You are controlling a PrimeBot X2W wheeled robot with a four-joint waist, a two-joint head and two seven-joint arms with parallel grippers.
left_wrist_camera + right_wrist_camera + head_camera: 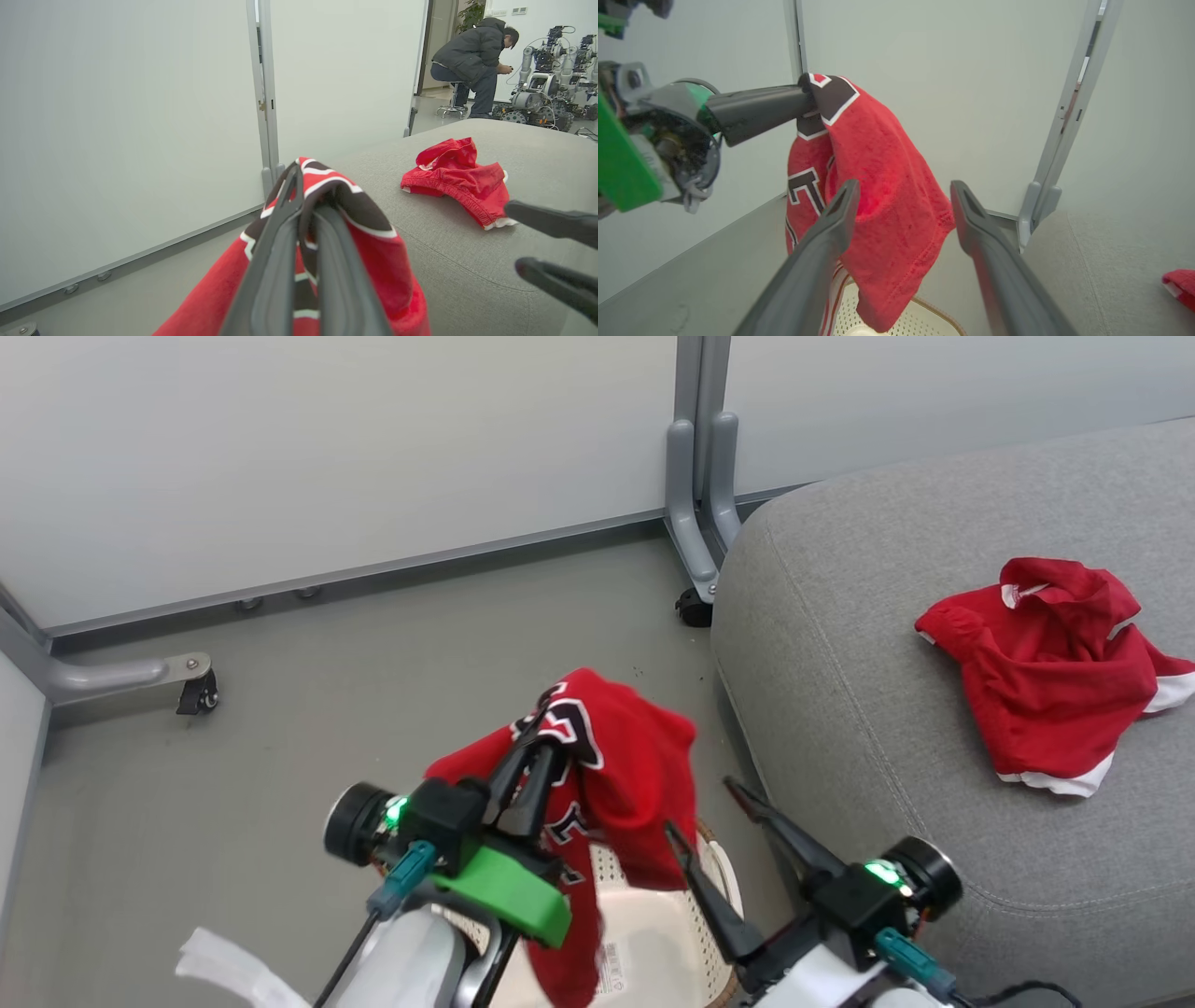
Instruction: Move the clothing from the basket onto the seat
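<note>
A: Start from the basket [672, 933]. What is over it?

B: The red jersey [635, 756] — held up above the basket, with black white-edged lettering showing near its top. Its lower end hangs down across the basket's cream perforated wall. I cannot tell whether the cloth touches the basket.

A: What holds it?

B: The left gripper [540, 733]. Its two dark fingers are pressed together on a fold at the jersey's top, and cloth drapes down both sides of them.

A: And the right gripper [698, 805]?

B: It is above the basket's right rim, fingers spread wide and empty. One fingertip is just beside the hanging jersey. In the right wrist view the cloth hangs beyond the gap between the fingers.

A: The other garment?

B: The red shorts [1046, 672] with white trim lie crumpled on the seat [840, 644] — well apart from the basket, to its right and farther from the robot.

A: How does the seat stand to the basket?

B: Just beside it on the right, its rounded grey edge near the brown rim. The right arm hides whether they touch.

A: Beyond the basket?

B: Grey floor [373, 691], then pale partition panels [327, 457] on wheeled feet. In the left wrist view, far past the seat, a person [472, 60] in a dark jacket bends forward on a stool, facing other robots [546, 79].
</note>
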